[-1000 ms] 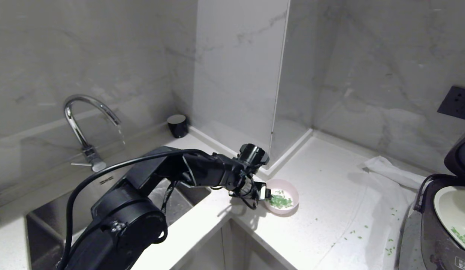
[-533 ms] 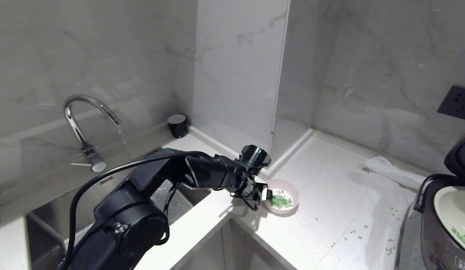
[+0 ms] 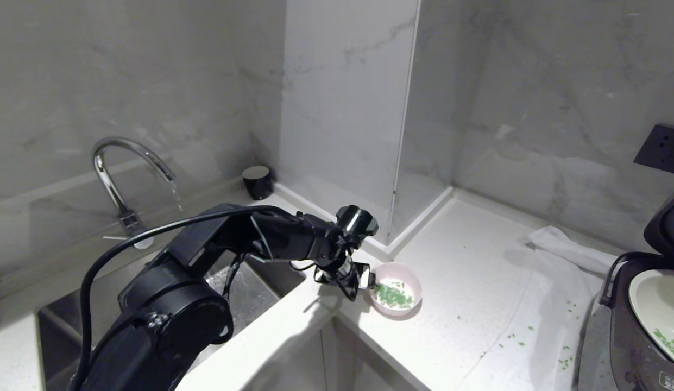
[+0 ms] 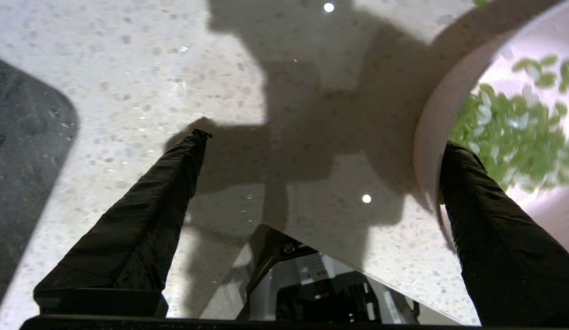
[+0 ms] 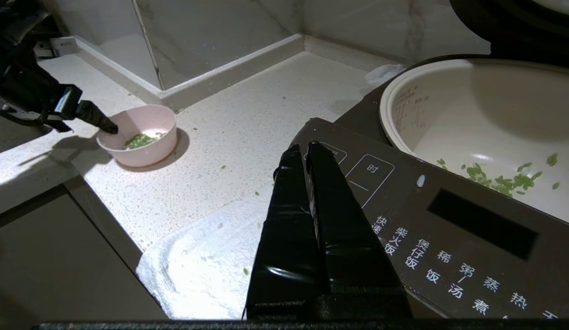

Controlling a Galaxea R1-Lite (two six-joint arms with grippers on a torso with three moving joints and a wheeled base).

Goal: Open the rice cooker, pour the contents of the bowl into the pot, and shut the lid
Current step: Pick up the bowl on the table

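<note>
Your bowl point(image 3: 396, 296) sits upright on the counter point(image 3: 467, 304) near its inner corner, mouth facing up; being round, it has no long axis to speak of. It is pale pink outside, white inside, with chopped green bits point(image 3: 392, 295) heaped on its floor. You can see the left gripper point(image 3: 365, 278) at the bowl's sink-side rim, fingers spread wide: in the left wrist view one finger point(image 4: 486, 220) lies over the rim on the inside of the wall, while the other stands outside, apart from the bowl, over bare counter. Nothing is pinched.

Further to your right, the cooker point(image 3: 630, 336) stands at the counter's edge with its lid point(image 3: 665, 222) raised, and the pot point(image 5: 490, 133) is open to view with a few green bits on its bottom. More green bits lie scattered on the counter and on the white cloth point(image 3: 565, 255) beside the cooker. Your right gripper point(image 5: 302, 151) hangs above the cooker's button panel, its fingers pressed together, holding nothing. To your left lie the sink point(image 3: 60, 326) and tap point(image 3: 125, 179).
</note>
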